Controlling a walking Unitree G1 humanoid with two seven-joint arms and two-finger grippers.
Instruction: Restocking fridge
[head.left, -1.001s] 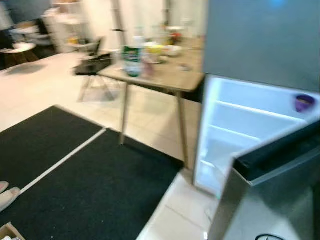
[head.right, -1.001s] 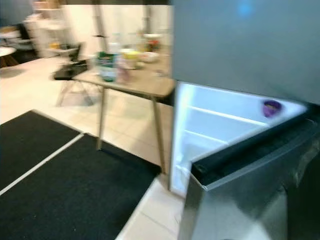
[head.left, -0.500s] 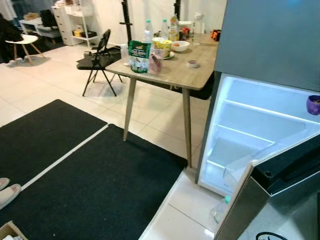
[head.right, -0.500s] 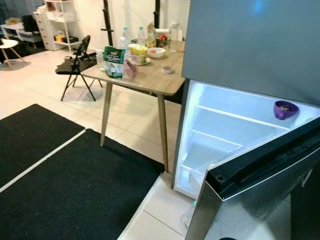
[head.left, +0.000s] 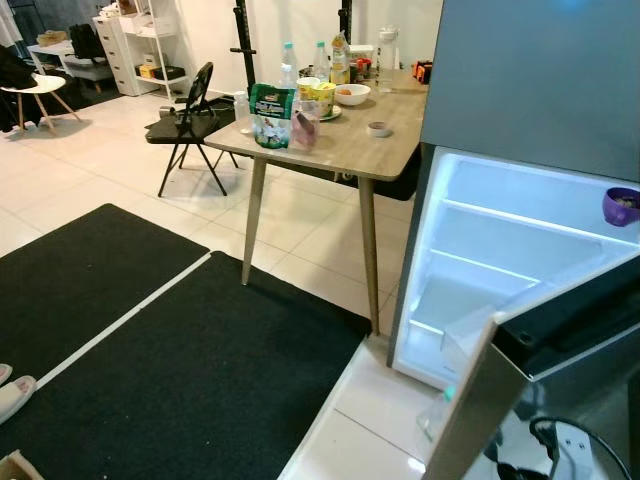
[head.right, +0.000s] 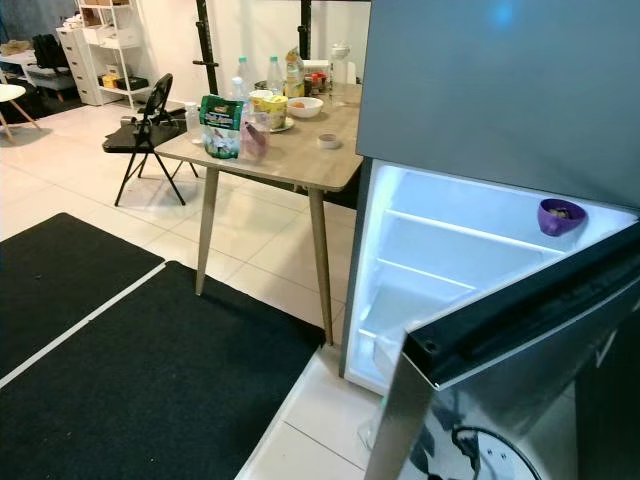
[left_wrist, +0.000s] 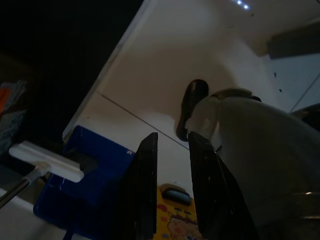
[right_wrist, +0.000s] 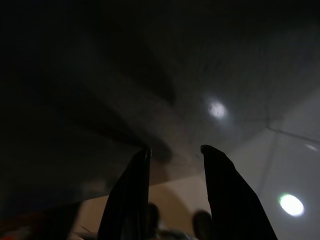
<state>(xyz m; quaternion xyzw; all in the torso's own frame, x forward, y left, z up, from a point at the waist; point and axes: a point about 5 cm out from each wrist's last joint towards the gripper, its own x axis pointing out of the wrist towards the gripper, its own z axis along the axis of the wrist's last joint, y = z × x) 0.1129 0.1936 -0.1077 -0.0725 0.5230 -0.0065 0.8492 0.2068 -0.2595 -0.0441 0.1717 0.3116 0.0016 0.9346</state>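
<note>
The fridge (head.right: 470, 90) is seen on the right of the head views with its lower door (head.right: 520, 340) swung open and the lit interior exposed. White shelves (head.right: 450, 232) are visible inside, and a purple bowl (head.right: 560, 216) rests on the upper shelf near the right wall. A wooden table (head.left: 340, 140) stands just beside the fridge, on its left. On the table are found a green bag (head.left: 268, 114), several bottles (head.left: 290, 62), a white bowl (head.left: 352, 94) and a small tape roll (head.left: 378, 128). A black folding chair (head.left: 190, 115) is placed beyond the table, and black mats (head.left: 180, 370) cover the tiled floor (head.left: 300, 225). The left gripper (left_wrist: 170, 185) is shown with fingers slightly apart, nothing held, above a blue dustpan (left_wrist: 85, 175). The right gripper (right_wrist: 175, 195) is shown in dim light, fingers apart and empty.
</note>
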